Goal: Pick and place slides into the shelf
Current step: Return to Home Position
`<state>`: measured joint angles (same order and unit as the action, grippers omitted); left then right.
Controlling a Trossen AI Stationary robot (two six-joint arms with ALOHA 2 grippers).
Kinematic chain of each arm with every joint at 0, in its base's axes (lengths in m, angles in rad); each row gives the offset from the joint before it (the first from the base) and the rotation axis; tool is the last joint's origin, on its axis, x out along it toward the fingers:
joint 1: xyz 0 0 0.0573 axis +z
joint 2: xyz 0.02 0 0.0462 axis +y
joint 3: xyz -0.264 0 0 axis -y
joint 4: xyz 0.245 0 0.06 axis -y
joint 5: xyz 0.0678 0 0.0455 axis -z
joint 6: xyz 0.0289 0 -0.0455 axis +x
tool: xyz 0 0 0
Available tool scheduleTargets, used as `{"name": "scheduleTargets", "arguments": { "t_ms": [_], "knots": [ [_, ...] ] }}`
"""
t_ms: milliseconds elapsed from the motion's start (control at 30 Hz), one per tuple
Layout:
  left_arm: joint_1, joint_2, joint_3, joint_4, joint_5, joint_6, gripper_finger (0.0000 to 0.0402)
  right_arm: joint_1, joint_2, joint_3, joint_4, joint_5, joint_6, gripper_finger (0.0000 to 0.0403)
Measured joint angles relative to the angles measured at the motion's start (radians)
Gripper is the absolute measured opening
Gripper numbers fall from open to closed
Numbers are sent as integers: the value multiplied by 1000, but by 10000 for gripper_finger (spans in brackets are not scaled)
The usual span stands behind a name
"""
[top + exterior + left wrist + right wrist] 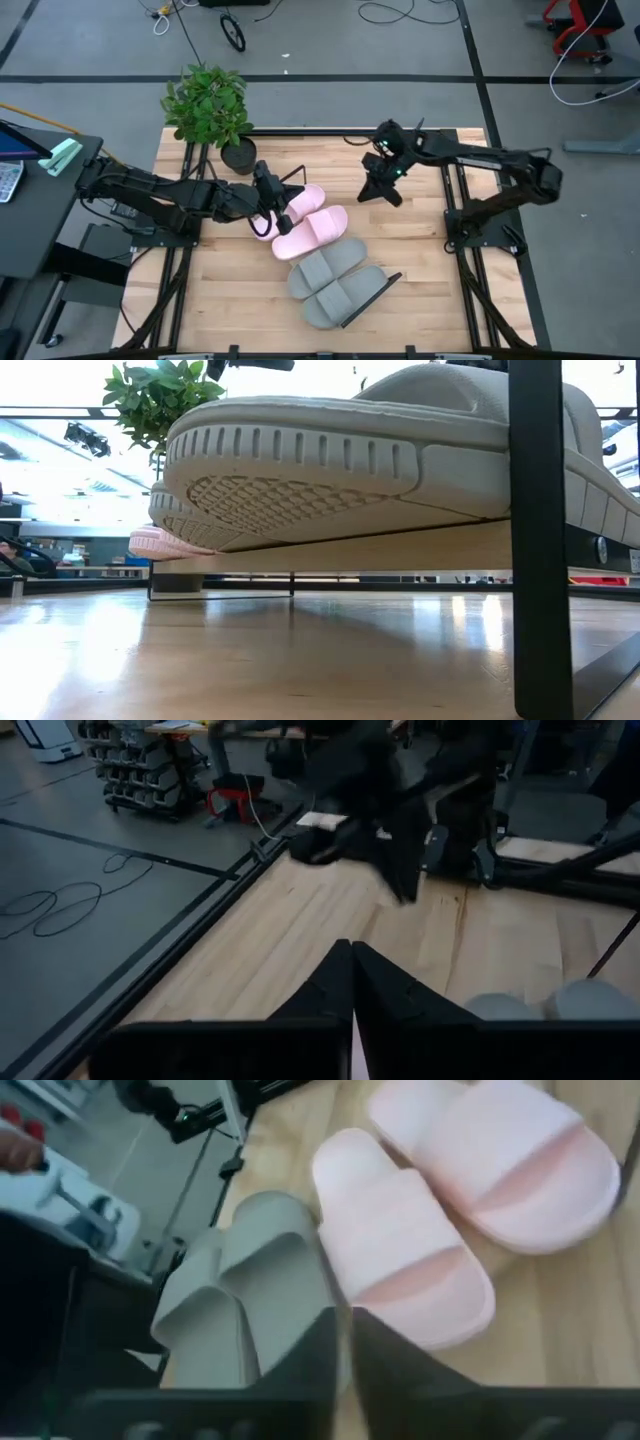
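Slides sit in one slanting row mid-frame on the wooden table, the pink pair upper left and the grey pair lower right, all on the shelf. Left gripper hangs over the top pink one's middle, fingers pinched together, empty; right gripper hangs upper right of the row, likewise closed on nothing. Potted plant marks the table's upper-left corner, with grey floor and loose cables beyond.
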<state>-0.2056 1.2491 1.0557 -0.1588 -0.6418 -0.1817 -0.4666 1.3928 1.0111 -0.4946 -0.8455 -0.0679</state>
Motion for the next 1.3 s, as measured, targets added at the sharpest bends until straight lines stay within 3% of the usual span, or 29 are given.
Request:
{"name": "scheduleTargets", "arguments": {
  "t_ms": [67, 233, 467, 667, 767, 1033, 1300],
  "knots": [
    [-2, 0, 0, -12, 23, 12, 13, 31, -44, 0, -13, 38, -13, 13],
    [-6, 0, 0, -64, 145, 7, 5, 114, -108, 0, -48, 177, -7, 9],
    [-6, 0, 0, -131, 346, 1, 5, 212, -123, 0, -57, 281, 43, 3],
    [-17, 0, -2, -213, 384, -8, 6, 289, -139, 0, -62, 379, 89, 2],
    [-26, -23, -56, -153, 393, 2, 4, 323, -164, 0, -82, 442, 116, 2],
    [-40, -188, -330, 190, 445, -46, 4, 436, -231, 0, -132, 605, 251, 1],
    [-32, -389, -521, 300, 465, -15, 4, 575, -247, 0, -141, 796, 334, 0]
  ]
}}
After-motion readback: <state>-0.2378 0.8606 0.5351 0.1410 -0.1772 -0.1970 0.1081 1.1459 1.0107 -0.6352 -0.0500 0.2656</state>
